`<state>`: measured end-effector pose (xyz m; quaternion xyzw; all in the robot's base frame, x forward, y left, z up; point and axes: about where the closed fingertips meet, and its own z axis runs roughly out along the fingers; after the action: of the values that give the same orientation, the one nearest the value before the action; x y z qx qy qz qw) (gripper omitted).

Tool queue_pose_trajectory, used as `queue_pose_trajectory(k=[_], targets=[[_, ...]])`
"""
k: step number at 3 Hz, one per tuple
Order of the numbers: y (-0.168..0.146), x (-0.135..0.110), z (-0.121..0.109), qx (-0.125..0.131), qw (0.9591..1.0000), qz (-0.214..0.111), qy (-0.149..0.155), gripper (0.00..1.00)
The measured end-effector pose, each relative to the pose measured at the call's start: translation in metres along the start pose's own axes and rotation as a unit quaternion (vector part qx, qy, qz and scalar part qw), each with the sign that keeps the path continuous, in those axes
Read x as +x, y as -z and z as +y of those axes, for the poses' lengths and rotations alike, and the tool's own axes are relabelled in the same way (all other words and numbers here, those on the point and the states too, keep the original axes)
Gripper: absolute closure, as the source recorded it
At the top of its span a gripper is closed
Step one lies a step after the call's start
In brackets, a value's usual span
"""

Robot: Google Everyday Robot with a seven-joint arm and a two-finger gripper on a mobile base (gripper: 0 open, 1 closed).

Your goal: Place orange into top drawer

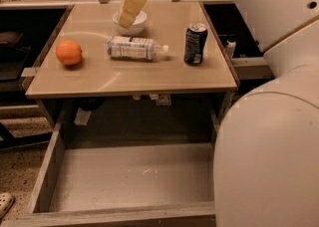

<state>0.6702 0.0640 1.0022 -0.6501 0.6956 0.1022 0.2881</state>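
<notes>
The orange sits on the left part of the tan tabletop, apart from everything else. The top drawer is pulled out wide below the table's front edge, and its flat grey bottom holds nothing. My gripper hangs at the back of the table, just above the white bowl. It is well to the right of and behind the orange and holds nothing that I can see.
A plastic bottle lies on its side mid-table. A blue can stands at the right. My white arm fills the right side and hides the drawer's right end. Shelves and clutter line the back.
</notes>
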Motion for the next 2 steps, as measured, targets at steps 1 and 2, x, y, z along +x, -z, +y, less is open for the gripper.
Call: queue_pose_trajectory(k=[1,2], targets=[[-0.006,-0.008,0.001,0.021,0.9996,0.021,0.0,0.0],[-0.034,-0.018,-0.006,0.017,0.9986,0.051,-0.003,0.0]])
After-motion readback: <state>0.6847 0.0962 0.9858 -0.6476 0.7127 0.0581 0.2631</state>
